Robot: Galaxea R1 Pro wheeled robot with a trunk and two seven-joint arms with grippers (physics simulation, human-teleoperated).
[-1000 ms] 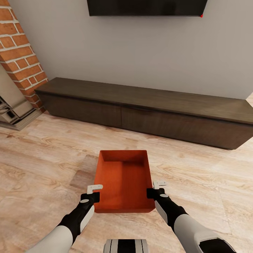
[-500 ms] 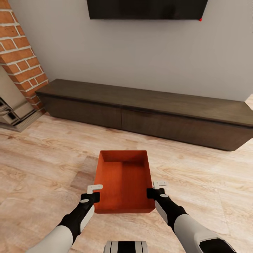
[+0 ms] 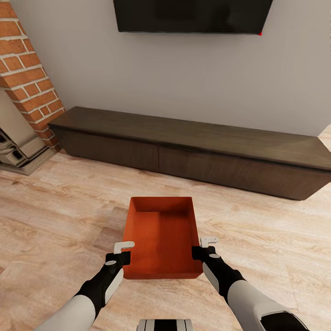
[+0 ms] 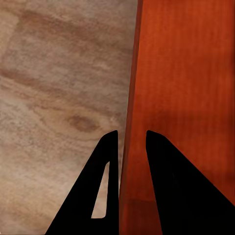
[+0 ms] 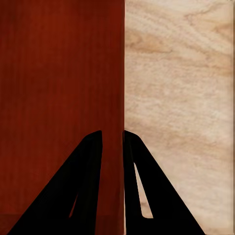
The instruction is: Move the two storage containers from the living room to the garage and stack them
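One orange-red open-top storage container (image 3: 161, 234) hangs just above the light wood-plank floor of the living room, straight ahead of me. My left gripper (image 3: 124, 253) is shut on its left wall near the front corner. My right gripper (image 3: 203, 249) is shut on the right wall opposite. In the left wrist view the gripper (image 4: 131, 134) straddles the thin wall of the container (image 4: 186, 88), one finger on each side. The right wrist view shows the same for the right gripper (image 5: 112, 132) on the container (image 5: 58, 68). The container looks empty.
A long dark low bench (image 3: 193, 138) runs along the grey wall ahead, under a wall TV (image 3: 193, 16). The red brick fireplace (image 3: 27, 69) and its grey hearth (image 3: 18, 149) stand at the left. Wood floor (image 3: 55, 211) lies on both sides of the container.
The whole view has shifted: bench, TV and fireplace sit lower and slightly smaller in the picture, so the camera has moved. The container and both grippers keep their place relative to me.
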